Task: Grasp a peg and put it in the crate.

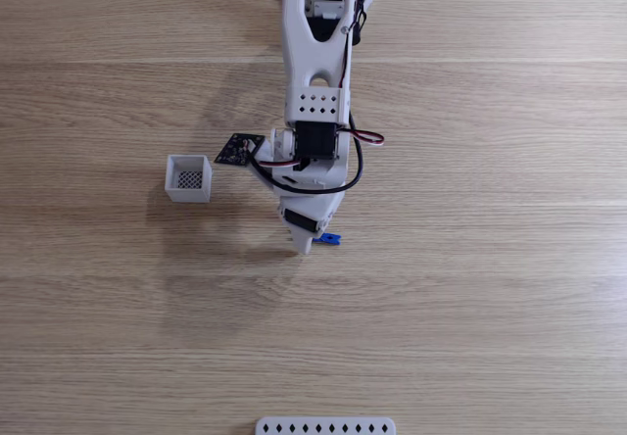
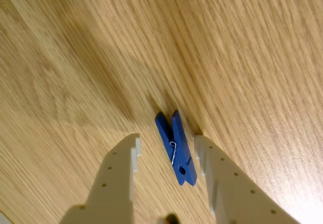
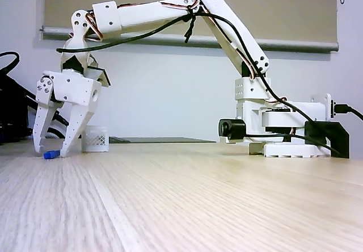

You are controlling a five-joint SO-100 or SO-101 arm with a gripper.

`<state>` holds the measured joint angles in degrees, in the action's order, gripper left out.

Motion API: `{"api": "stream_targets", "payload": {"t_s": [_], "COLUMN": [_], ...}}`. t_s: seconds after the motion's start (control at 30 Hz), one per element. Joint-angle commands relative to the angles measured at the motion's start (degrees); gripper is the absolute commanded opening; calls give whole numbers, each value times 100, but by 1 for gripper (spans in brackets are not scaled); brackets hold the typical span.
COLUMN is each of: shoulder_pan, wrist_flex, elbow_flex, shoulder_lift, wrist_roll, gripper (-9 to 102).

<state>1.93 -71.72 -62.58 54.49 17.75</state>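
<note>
A slim bright-blue peg (image 2: 175, 146) lies flat on the wooden table, between the two white fingers of my gripper (image 2: 166, 153). The jaws stand open with a gap on each side of the peg. In a fixed view from above the gripper (image 1: 312, 244) points down at the table and a blue end of the peg (image 1: 332, 239) sticks out to its right. From the side, the gripper (image 3: 50, 150) straddles the peg (image 3: 51, 154) with its fingertips at the table. The small white crate (image 1: 188, 178) with a mesh bottom stands to the gripper's left in that top view, and the crate (image 3: 95, 139) sits behind the gripper in the side view.
A white strip with diamond holes (image 1: 325, 425) lies at the bottom edge of the top view. The arm's base (image 3: 283, 127) with dark cables stands at the right in the side view. Bare wood surrounds the crate and peg.
</note>
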Motion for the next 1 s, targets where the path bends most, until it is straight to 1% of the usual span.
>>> {"api": "stream_targets", "payload": {"t_s": [0.0,0.23,0.3,0.4,0.47,0.57,0.77,0.87,0.97], "shoulder_pan": [-62,-70,-70,-70,-70,-70,-70,-62,-70], "wrist_flex": [-35,-35,-35,-26,-18,-9,70,79,79], "elbow_flex": [422,422,422,422,422,422,422,422,281], "shoulder_lift": [176,97,97,97,97,97,132,202,466], "wrist_roll": [70,70,70,44,18,9,-88,-668,-1670], "gripper": [18,17,13,2,-2,0,-1,-1,-1]}}
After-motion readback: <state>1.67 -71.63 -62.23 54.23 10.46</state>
